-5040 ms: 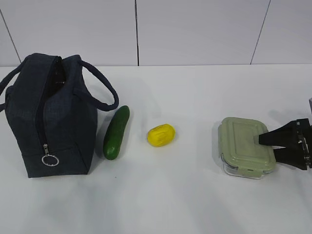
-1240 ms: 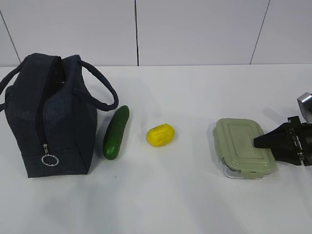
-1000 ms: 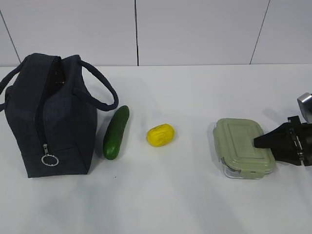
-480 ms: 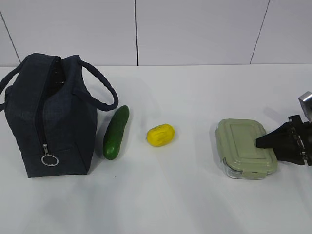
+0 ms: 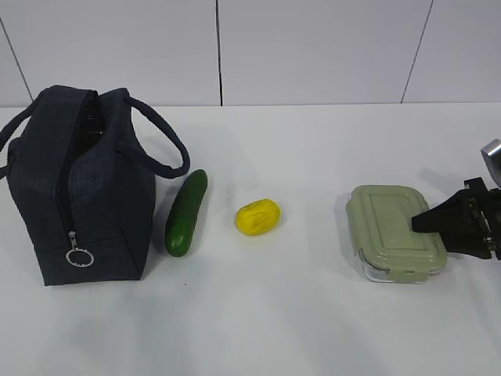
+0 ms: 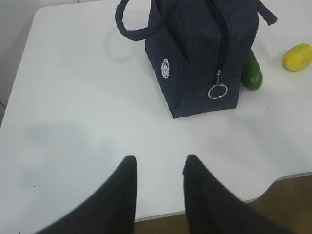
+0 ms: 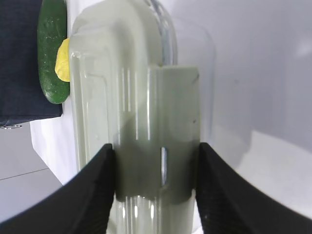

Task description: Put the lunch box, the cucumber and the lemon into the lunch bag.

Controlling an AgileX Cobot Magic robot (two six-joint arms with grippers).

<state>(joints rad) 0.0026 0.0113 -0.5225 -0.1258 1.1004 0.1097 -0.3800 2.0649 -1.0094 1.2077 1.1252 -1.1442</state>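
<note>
On the white worktop (image 5: 297,329) the lunch bag (image 5: 74,196) stands upright at the far left, its top zipped shut, the zipper's ring pull (image 5: 80,258) hanging low on its near end and a white round logo (image 6: 165,68) on its side in the left wrist view. Just right of the bag lies the cucumber (image 5: 187,211), one loop handle arching over toward it, and further right, apart from it, sits the lemon (image 5: 257,216). Well to the right is the lunch box (image 5: 397,233), lid up, with the right tool (image 5: 427,235) gripping its right end: in the right wrist view the two black fingers (image 7: 92,190) press either side of the lid's green snap latch (image 7: 157,141). The left tool (image 6: 158,168) hangs above bare worktop near the bag's ring-pull end, its fingers narrowly parted and holding nothing.
</note>
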